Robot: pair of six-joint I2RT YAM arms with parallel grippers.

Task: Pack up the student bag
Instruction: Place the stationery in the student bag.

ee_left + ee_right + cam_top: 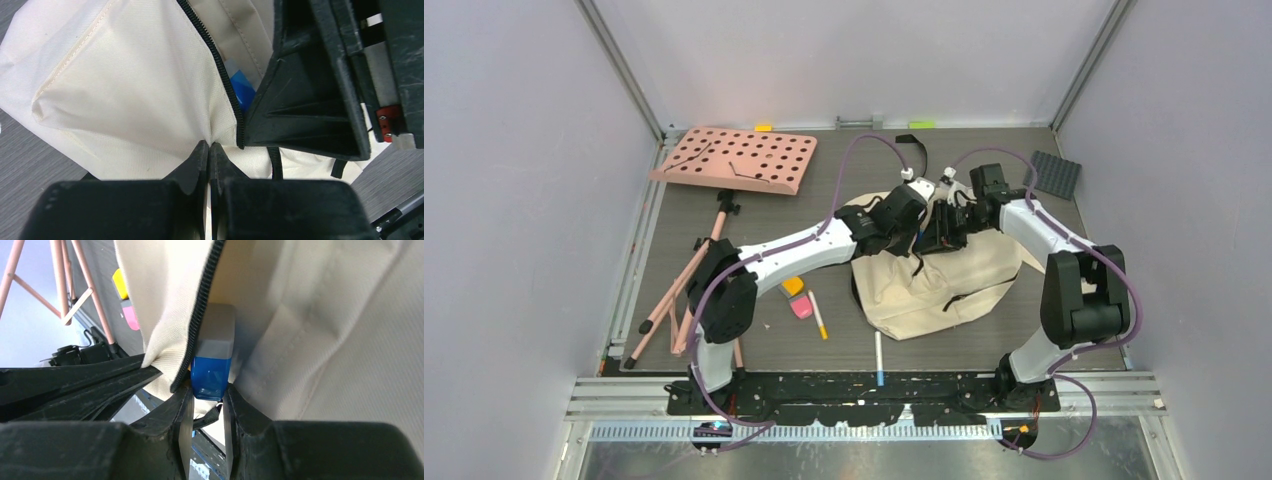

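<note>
The table (824, 205) carries everything. The student bag (944, 285), the largest thing on it, lies slumped at centre-right between the 2 arms, with its mouth turned toward the far side where both wrists meet. The pink perforated board (734, 158) rests at far left, with a folded pink stand (674, 295) nearer. A dark grey mat (1052, 175) sits at far right, apart from the bag.

The left gripper (209, 146) has its fingers pressed together on a fold of cream fabric just beside the black zipper (210, 50), lifting that lip of the opening. The right gripper (207, 392) pinches a small blue block (211, 375) with a grey cap by its blue end. The capped end sits between the zipper edge and the inner cloth.

The step in hand appears to be feeding this block into the bag. To do it well, I judge the left arm should hold the lip high and taut so the mouth does not collapse. The right arm should push the block along the gap, clear of the zipper teeth, and let go only once it is well past the edge. Released too soon, it could slide back out.

A white pen (878, 358), a yellow-tipped pen (818, 315) and 2 small erasers (799, 298), 1 yellow and 1 pink, lie on the table left of the bag, not yet packed.
</note>
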